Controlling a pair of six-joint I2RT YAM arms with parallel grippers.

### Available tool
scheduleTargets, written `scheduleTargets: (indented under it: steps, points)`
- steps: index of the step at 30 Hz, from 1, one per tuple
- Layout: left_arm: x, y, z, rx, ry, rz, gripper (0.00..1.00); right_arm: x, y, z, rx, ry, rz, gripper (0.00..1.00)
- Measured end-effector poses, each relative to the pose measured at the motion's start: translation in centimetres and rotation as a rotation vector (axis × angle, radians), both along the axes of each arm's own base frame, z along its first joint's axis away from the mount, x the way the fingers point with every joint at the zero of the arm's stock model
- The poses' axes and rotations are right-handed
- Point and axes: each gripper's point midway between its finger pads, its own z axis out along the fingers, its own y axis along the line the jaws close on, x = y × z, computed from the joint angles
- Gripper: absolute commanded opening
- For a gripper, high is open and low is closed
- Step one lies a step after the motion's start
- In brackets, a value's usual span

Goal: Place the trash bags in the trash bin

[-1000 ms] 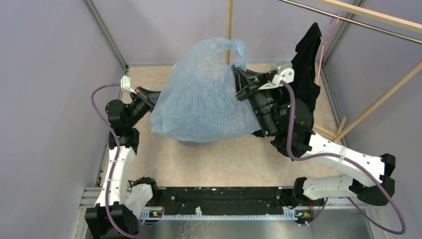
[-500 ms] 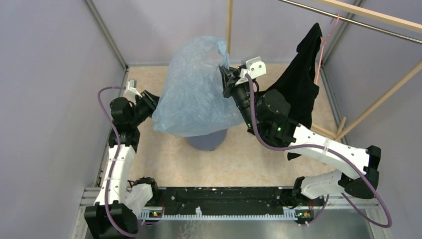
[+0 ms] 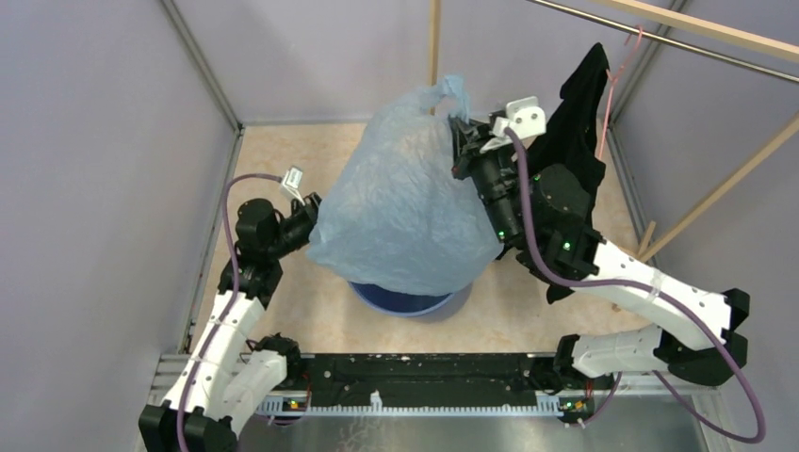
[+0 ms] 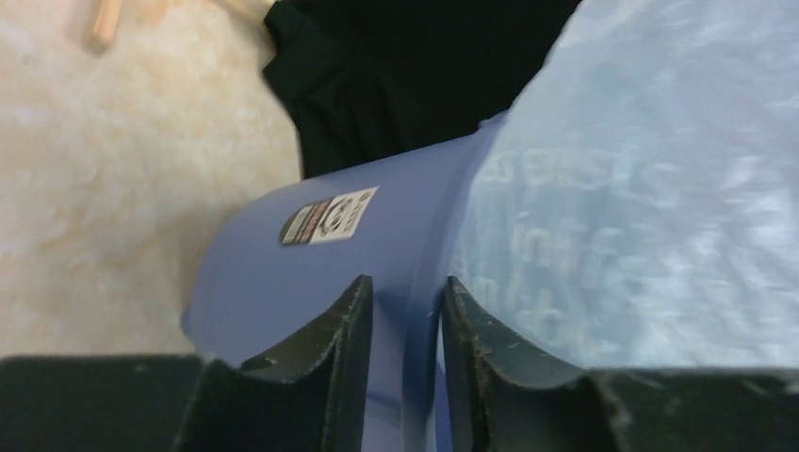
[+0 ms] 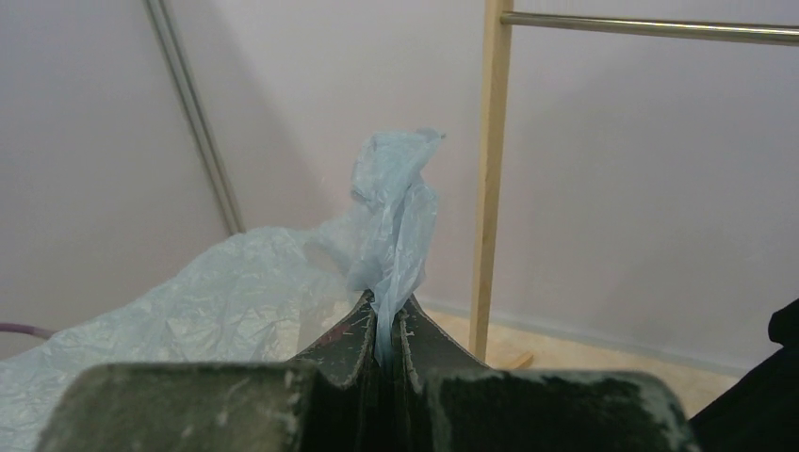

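The light-blue trash bag (image 3: 415, 217) hangs puffed out over the blue trash bin (image 3: 405, 303), of which only the near rim shows. At the bag's top, my right gripper (image 3: 462, 132) is shut on its twisted handle loop (image 5: 396, 207), the plastic pinched between the jaws (image 5: 384, 315). My left gripper (image 3: 316, 212) sits at the bag's left side. Its jaws (image 4: 405, 301) stand apart, and past them I see the bin's wall (image 4: 311, 282) with a sticker and the bag's plain edge (image 4: 641, 188). I see nothing pinched between them.
A black garment (image 3: 579, 141) hangs from a pink hanger (image 3: 617, 71) on the metal rail (image 3: 660, 38) at the back right, close behind the right arm. A wooden post (image 3: 434, 38) stands just behind the bag. Purple walls close in the floor on three sides.
The left gripper has let go of the bag's left edge, opened and moved right and nearer. The right gripper swung left, then back right, still holding the loop. More of the bin shows.
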Motion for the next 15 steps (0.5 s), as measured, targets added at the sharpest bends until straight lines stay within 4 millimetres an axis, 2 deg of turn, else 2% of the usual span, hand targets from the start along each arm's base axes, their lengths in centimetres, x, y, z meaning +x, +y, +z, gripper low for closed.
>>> scheduleTargets:
  steps: [2, 9, 12, 15]
  points:
    - [-0.7, 0.1, -0.9, 0.016, 0.038, -0.002, 0.46, -0.5, -1.2, 0.6, 0.017, 0.000, -0.002, 0.00]
    - [-1.1, 0.3, -3.2, 0.053, 0.132, 0.006, 0.73, -2.2, -5.0, 0.5, 0.052, -0.005, -0.003, 0.00]
    - [-0.8, 0.1, -4.0, 0.057, 0.166, -0.005, 0.86, -2.5, -5.7, 0.0, 0.045, -0.005, -0.004, 0.00]
    - [-0.5, 0.0, -4.3, 0.063, 0.184, -0.015, 0.98, -2.5, -5.6, -0.9, 0.014, 0.002, -0.007, 0.00]
